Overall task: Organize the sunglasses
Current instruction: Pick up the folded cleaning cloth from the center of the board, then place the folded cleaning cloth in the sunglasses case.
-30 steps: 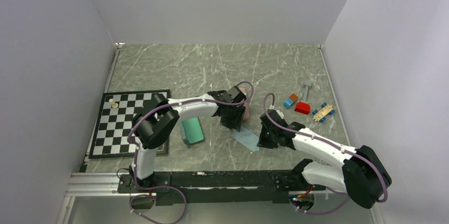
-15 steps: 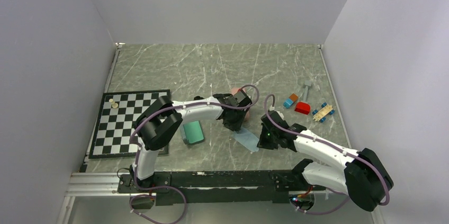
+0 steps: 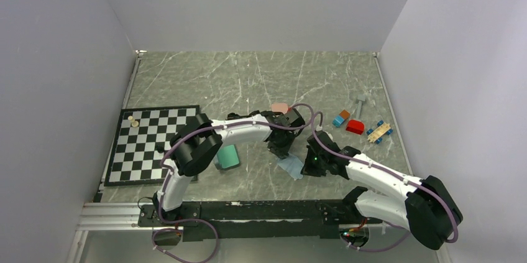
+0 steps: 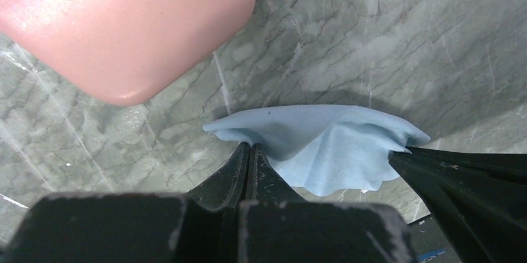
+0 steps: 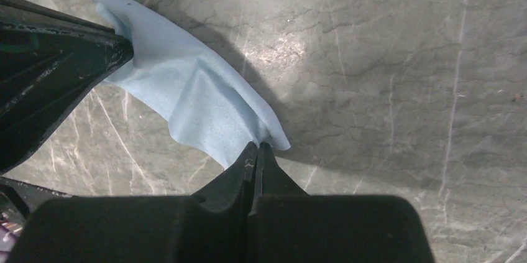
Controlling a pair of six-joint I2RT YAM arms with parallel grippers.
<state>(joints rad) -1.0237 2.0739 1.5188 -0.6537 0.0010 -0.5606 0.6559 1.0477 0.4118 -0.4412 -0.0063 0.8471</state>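
Note:
Black sunglasses show partly behind my left arm. A light blue cloth (image 3: 291,166) hangs lifted between both grippers near the table's middle. My left gripper (image 4: 250,146) is shut on the cloth's (image 4: 323,138) one corner. My right gripper (image 5: 256,145) is shut on the opposite corner of the cloth (image 5: 186,95). In the top view the left gripper (image 3: 283,148) and the right gripper (image 3: 309,165) are close together. A pink case (image 3: 279,107) lies just behind them; it also shows in the left wrist view (image 4: 124,27).
A teal oblong case (image 3: 227,156) lies left of the grippers. A chessboard (image 3: 152,142) with two pale pieces (image 3: 132,120) sits at the left. Small toy blocks (image 3: 355,126) and a wooden piece (image 3: 378,132) lie at the right, near the wall.
My left gripper has closed on its cloth corner. The pink case behind it is still partly covered.

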